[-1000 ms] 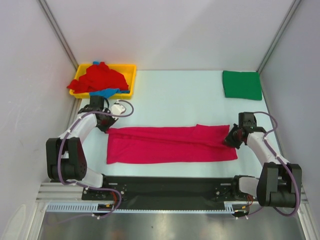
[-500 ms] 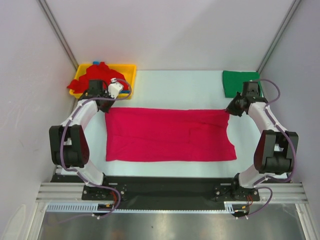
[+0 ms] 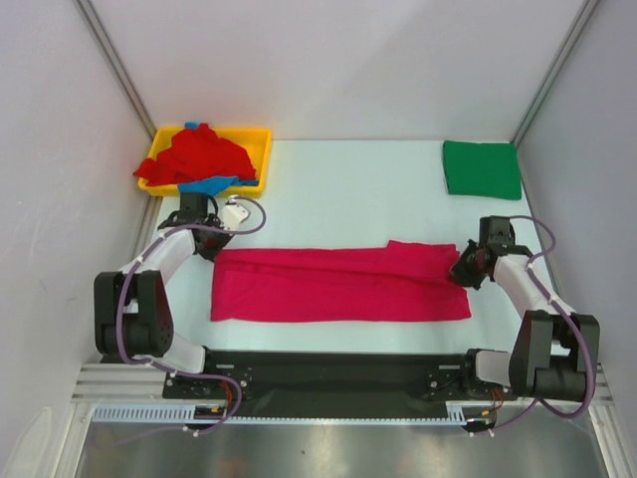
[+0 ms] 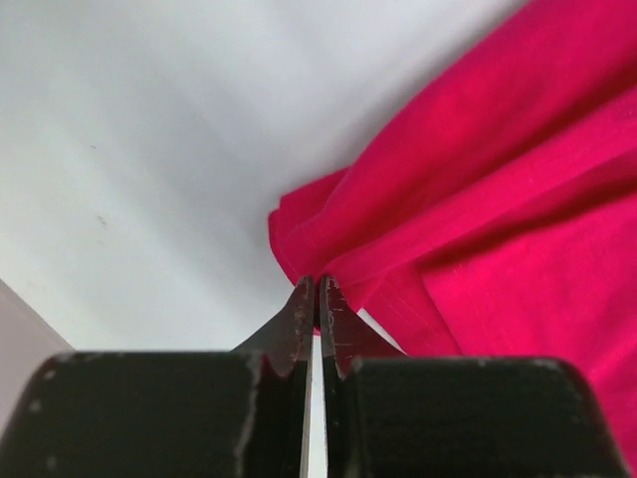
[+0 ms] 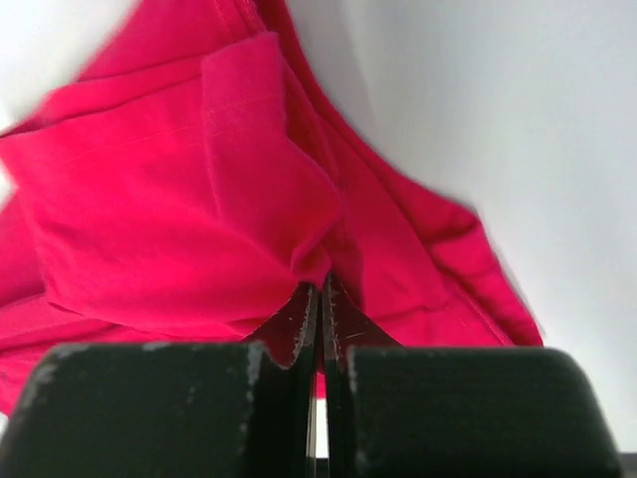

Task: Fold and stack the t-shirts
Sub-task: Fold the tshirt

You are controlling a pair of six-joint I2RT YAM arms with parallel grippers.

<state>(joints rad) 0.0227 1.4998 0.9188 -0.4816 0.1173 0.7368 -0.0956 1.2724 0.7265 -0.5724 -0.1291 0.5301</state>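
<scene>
Cloth pinched at both ends: left gripper point(image 3: 213, 251) pressed together on the far left corner of the magenta-pink t-shirt point(image 3: 338, 287), right gripper point(image 3: 462, 273) clamped likewise on the far right corner, with the shirt stretched as a long flat band on the table point(image 3: 348, 189) between the two tools. Held by the corners, by the look of it, so as to move the whole edge as one and lay the lengthwise fold straight; release not yet made. From the left wrist, thin dark fingertips point(image 4: 303, 303) nipping a small gathered point of fabric, soft ridges and shadowed creases fanning away ahead and to the right. From the right wrist, a loose doubled flap bunched just ahead of the closed tips. Matte, limp cloth, sagging into folds wherever slack. Well beyond the right gripper, a green t-shirt point(image 3: 483, 169) folded into a neat square, presumably the start of the stack; just beyond the left gripper, red t-shirts point(image 3: 199, 155) and a blue t-shirt point(image 3: 214, 184) heaped in a yellow tray point(image 3: 257, 133), apparently awaiting their turn
</scene>
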